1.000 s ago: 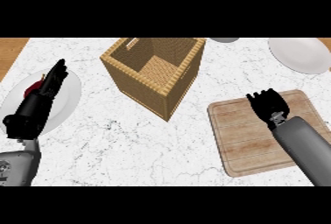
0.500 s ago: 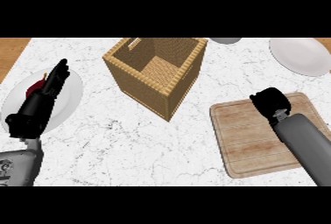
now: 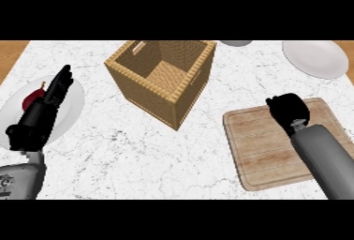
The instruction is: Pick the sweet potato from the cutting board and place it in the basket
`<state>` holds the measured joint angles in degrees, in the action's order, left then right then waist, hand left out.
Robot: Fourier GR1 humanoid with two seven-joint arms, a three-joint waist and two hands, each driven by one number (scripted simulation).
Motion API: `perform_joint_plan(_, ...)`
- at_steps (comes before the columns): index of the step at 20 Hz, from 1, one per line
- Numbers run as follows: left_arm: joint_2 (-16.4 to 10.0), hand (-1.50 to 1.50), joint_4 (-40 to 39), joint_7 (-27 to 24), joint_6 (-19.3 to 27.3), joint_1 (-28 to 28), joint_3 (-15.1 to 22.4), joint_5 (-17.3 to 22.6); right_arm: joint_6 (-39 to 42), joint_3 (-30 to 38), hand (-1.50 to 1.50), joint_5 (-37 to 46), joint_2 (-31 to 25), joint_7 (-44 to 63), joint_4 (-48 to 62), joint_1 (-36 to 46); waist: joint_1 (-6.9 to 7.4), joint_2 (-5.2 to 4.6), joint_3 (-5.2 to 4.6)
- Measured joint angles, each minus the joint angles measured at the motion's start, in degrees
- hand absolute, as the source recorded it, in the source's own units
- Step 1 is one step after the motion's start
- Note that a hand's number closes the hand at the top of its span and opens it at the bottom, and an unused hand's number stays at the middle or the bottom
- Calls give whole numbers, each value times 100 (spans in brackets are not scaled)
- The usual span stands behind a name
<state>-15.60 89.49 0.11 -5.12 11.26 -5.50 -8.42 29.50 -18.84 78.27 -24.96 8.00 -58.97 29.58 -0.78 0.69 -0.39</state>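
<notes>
The right hand, spread a second ago, has curled its fingers shut at the far edge of the cutting board. The sweet potato is hidden, probably inside that fist, ready for the basket. The left hand rests straight-fingered.

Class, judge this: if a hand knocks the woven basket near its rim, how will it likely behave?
The basket looks tall for its width, so a knock near the rim may tip it. Its woven walls suggest it is light yet fairly stiff. Pushed low, it would probably slide on the smooth counter.
</notes>
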Motion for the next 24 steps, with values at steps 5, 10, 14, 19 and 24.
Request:
perform_joint_plan(5,-92,0,-10,23,21,-127,-180,48,-577,1386,150,-673,509,1217,-501,-386,-282,62,2)
perform_joint_plan(10,-110,0,69,69,-36,-143,-182,87,-1471,2011,150,-869,1015,2152,-1564,-730,-231,42,23)
perform_joint_plan(14,-65,0,68,26,-29,-202,-153,74,-2184,2345,150,-1188,1383,2358,-2615,-608,-205,43,34)
perform_joint_plan(19,-84,0,94,35,-82,-172,-139,84,-2444,2471,150,-1759,1875,2528,-3977,-219,-120,29,36)
perform_joint_plan(24,-43,0,16,-21,-101,-72,-98,61,-1870,2348,150,-2002,2003,3136,-4939,581,-11,-16,34)
